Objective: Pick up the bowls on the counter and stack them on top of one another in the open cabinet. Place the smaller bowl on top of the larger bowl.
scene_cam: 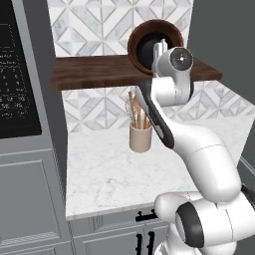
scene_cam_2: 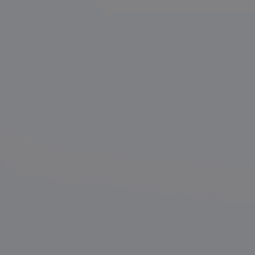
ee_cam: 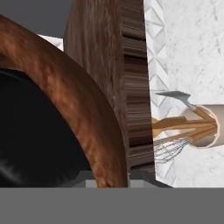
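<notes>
Left base view: the larger bowl (scene_cam: 155, 44), reddish-brown wood with a dark inside, is tipped on its side at the open cabinet (scene_cam: 94, 71), the long dark brown shelf board against the tiled wall (scene_cam: 89, 22). Its mouth faces out and up toward the camera, so its axis tilts upward, from the wall outward, and its lower rim overlaps the shelf's front edge. Inside the dark hollow a glossy black surface shows; whether that is the smaller bowl or the wooden bowl's own lining cannot be told. The arm's wrist (scene_cam: 177, 62) sits just right of the bowl, with the hand against the rim. The finger tips are hidden behind the bowl and wrist. Below, on the counter (scene_cam: 109, 174), a beige utensil holder (scene_cam: 140, 138) stands upright near the wall, holding wooden utensils and a wire whisk. A dark oven front (scene_cam: 17, 74) stands at the left.

Right base view: a flat grey surface, no detail.

Hand view: the wooden rim (ee_cam: 74, 100) curves across the frame with the black inside (ee_cam: 35, 140) left of it. The rim runs down to the bottom edge where the gripper (ee_cam: 107, 183) is, its jaws nearly together and clamped on that rim. Beyond it lies the shelf's wood-grain edge (ee_cam: 131, 78), then the holder (ee_cam: 205, 127) with its utensils.
</notes>
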